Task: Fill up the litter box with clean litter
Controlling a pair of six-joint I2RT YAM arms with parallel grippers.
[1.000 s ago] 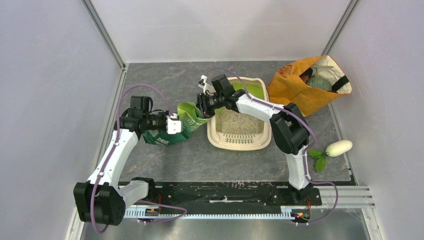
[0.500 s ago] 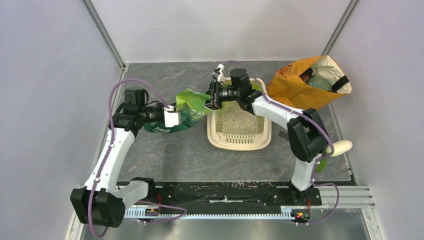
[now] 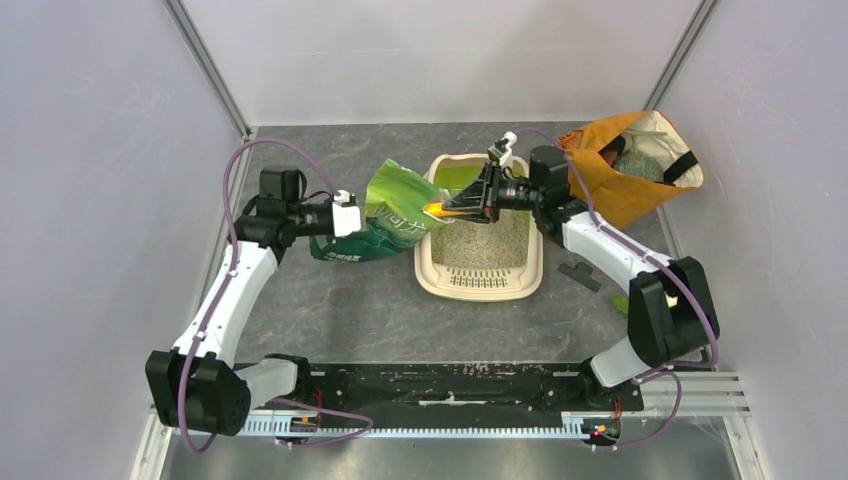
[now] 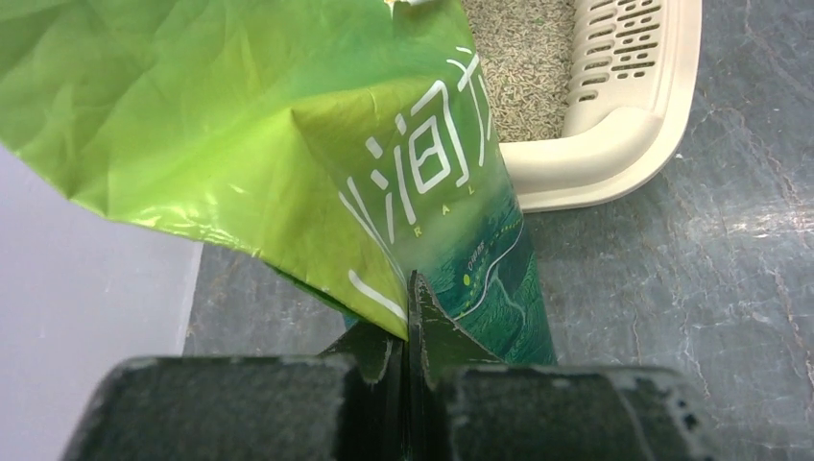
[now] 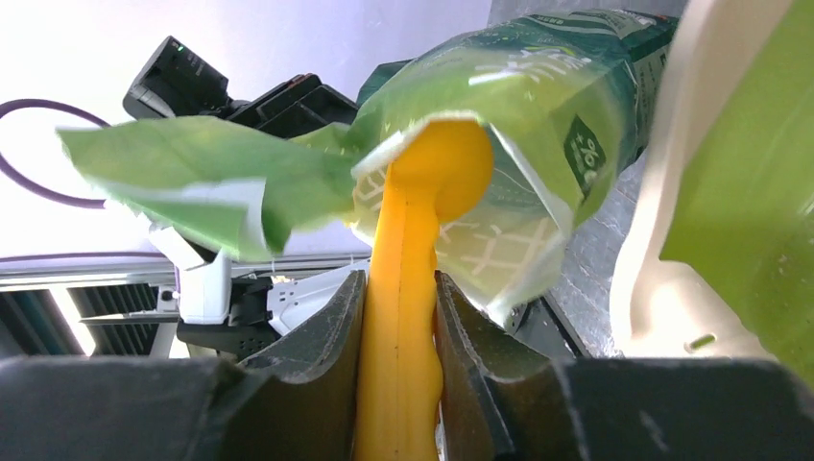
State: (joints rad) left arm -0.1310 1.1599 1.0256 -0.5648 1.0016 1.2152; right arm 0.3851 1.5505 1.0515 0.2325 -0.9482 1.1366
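The litter box [image 3: 478, 290], beige-rimmed with a lime-green inside, holds the clean litter [image 3: 478, 240] as pale granules. My left gripper [image 3: 345, 215] is shut on a fold in the upper side of a green printed bag [image 3: 390, 220], holding it tilted with its mouth at the box's left rim. My right gripper [image 3: 490, 192] is shut on the handle of an orange scoop [image 3: 445, 208] above the box. In the right wrist view the gripper [image 5: 400, 307] grips the scoop [image 5: 413, 250], whose head is inside the bag's open mouth [image 5: 538, 115]. The left wrist view shows the left gripper [image 4: 411, 288], bag [image 4: 288, 144], box rim [image 4: 595, 154] and litter [image 4: 523, 67].
An orange fabric bag [image 3: 620, 170] with things inside lies at the back right, close behind my right arm. A small dark object [image 3: 580, 272] and a green leaf [image 3: 620, 300] lie right of the box. Grey walls close in on three sides.
My right gripper has swung right to over the box, the orange scoop now showing. My left gripper has raised the bag and turned its mouth toward the box.
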